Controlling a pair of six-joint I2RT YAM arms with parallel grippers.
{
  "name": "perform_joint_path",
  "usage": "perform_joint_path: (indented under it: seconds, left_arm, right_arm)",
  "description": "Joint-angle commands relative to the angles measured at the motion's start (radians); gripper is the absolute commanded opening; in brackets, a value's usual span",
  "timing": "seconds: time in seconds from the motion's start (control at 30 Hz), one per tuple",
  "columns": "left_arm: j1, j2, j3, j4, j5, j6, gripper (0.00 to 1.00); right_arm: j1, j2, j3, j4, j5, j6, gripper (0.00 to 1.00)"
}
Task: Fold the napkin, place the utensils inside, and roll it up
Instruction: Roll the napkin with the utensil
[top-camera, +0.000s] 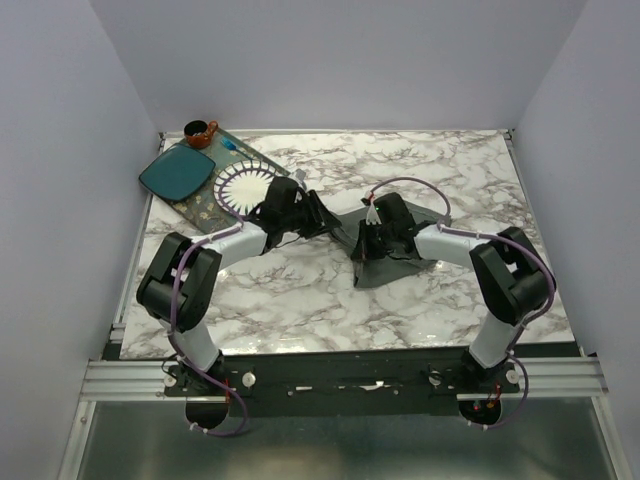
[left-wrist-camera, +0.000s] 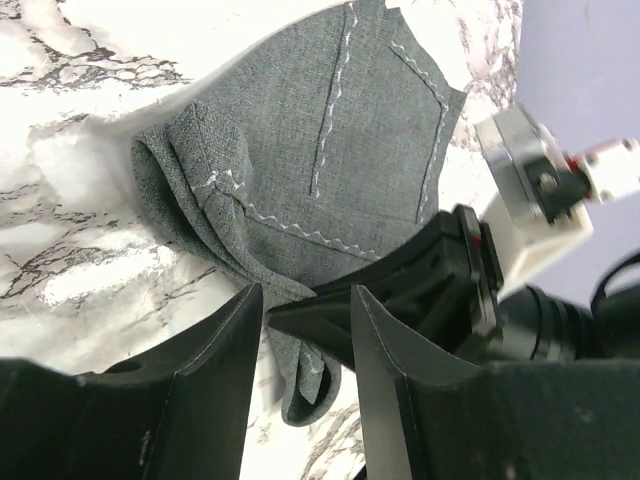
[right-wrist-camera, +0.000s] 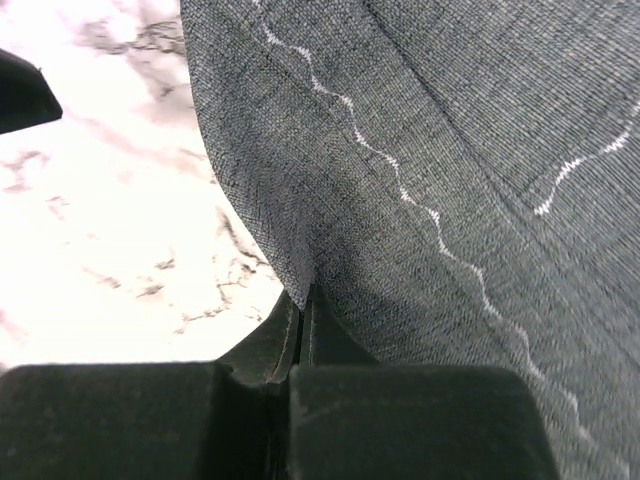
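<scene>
Closest to the lens, the right gripper, black and two-fingered, is clamped tight on the edge of the napkin, a dark grey woven cloth with pale zigzag stitching. It bites only a thin margin of fabric. On the left wrist view, the left gripper stands with its black jaws parted, holding nothing. A loose tail of cloth hangs in the gap between them, and the right gripper's tip pokes in from the side.

Here's the worry: with one narrow pinch carrying the fold, any tug could slide the cloth out and let the layers spring apart. That dangling tail could also snag on a left finger and drag the fold askew if that arm pulls away. The two grippers sit almost touching, so a careless move risks a knock.

Just beyond the left fingers, the napkin is bunched into a rolled lobe on one side. Farther out it lies flatter in overlapping layers on the white marble-patterned table. From above, it spreads under and just beside the right gripper, near the table's middle.

Well back at the far left corner sit a white ribbed round plate, a teal square plate and a small brown cup. I can't make out the utensils.
</scene>
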Motion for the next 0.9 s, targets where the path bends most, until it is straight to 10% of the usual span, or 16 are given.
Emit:
perform_joint_path:
  seconds: [0.0,0.3,0.7,0.87]
  left_arm:
    - [-0.002,-0.031,-0.039,-0.009,0.020,0.037,0.50]
    - [-0.003,0.074,-0.010,-0.020,-0.023,-0.020,0.81]
    - [-0.020,0.189,0.085,-0.041,-0.115,-0.036,0.81]
    - [-0.025,0.200,0.086,-0.027,-0.152,-0.029,0.63]
  right_arm:
    - [-0.086,0.090,-0.075,0.063,-0.333,0.036,0.00]
    - [-0.179,0.151,-0.087,0.096,-0.421,0.021,0.01]
    - [-0.202,0.174,-0.070,0.094,-0.449,0.000,0.00]
    - [-0.207,0.159,-0.061,0.076,-0.433,-0.023,0.00]
